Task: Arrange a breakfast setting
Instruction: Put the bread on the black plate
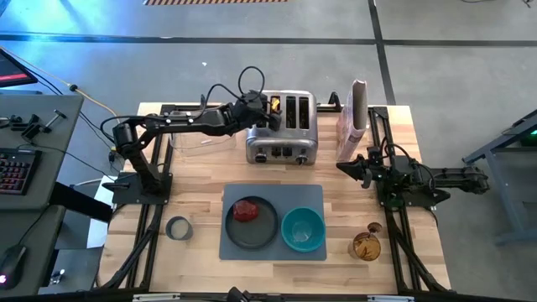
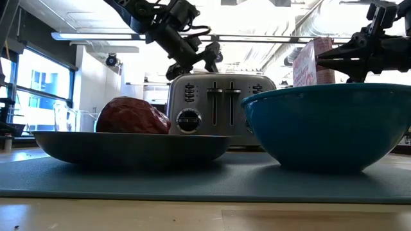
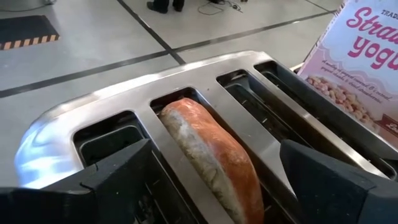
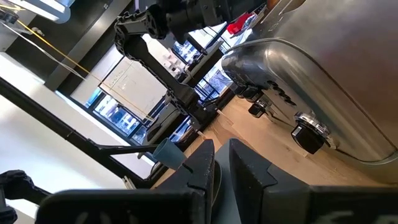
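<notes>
From above, the grey rectangular mat [image 1: 273,195] lies with its long axis across the table, near the front edge, bearing the dark grey round plate [image 1: 252,228] on its left half and the teal bowl [image 1: 303,230] on its right; a dark-red food lump [image 1: 246,210] sits on the plate. The chrome four-slot toaster [image 1: 282,131] stands behind the mat, the tall pink-and-white cereal bag [image 1: 352,119] upright just to its right. The left arm stretches across from the left, its left gripper [image 1: 267,106] over the toaster's left end, above a tan bagel-like ring [image 1: 274,104] standing in a slot. The right arm is held up at the right, its right gripper [image 1: 346,167] pointing left toward the toaster, in front of the bag. At table height, the lump [image 2: 132,116] rests on the plate [image 2: 128,145] left of the bowl [image 2: 327,125], with the toaster [image 2: 218,106] behind and between them and the left gripper [image 2: 192,67] angled down over its top. The left wrist camera shows the bagel [image 3: 214,158] on edge in the second slot, its long axis along the slot, with the two dark fingers [image 3: 118,180] spread wide on either side of it, not touching. The right wrist camera shows that arm's fingers [image 4: 199,165] pressed nearly together, holding nothing, aimed past the toaster's [image 4: 311,74] front.
</notes>
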`<action>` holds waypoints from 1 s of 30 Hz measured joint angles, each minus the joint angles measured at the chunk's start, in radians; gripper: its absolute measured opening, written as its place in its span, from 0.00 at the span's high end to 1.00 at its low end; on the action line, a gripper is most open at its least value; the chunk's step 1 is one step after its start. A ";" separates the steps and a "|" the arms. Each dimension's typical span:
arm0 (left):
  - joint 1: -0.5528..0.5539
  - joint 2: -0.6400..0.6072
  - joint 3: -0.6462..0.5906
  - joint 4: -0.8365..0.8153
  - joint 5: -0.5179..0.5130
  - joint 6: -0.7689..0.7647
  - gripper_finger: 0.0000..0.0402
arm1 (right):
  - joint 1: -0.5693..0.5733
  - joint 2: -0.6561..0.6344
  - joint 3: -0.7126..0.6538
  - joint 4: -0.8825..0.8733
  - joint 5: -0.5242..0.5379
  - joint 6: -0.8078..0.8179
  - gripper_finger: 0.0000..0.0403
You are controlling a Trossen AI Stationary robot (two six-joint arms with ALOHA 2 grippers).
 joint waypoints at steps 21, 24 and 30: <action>-0.002 0.000 0.000 0.022 0.027 -0.001 0.52 | 0.000 0.000 0.000 0.000 0.001 0.000 0.91; -0.002 0.000 0.000 0.022 0.028 -0.001 0.57 | 0.000 0.000 0.000 0.000 0.001 0.000 0.91; -0.001 0.012 0.000 0.026 0.056 -0.002 0.69 | 0.000 0.000 0.000 0.000 0.001 0.023 0.91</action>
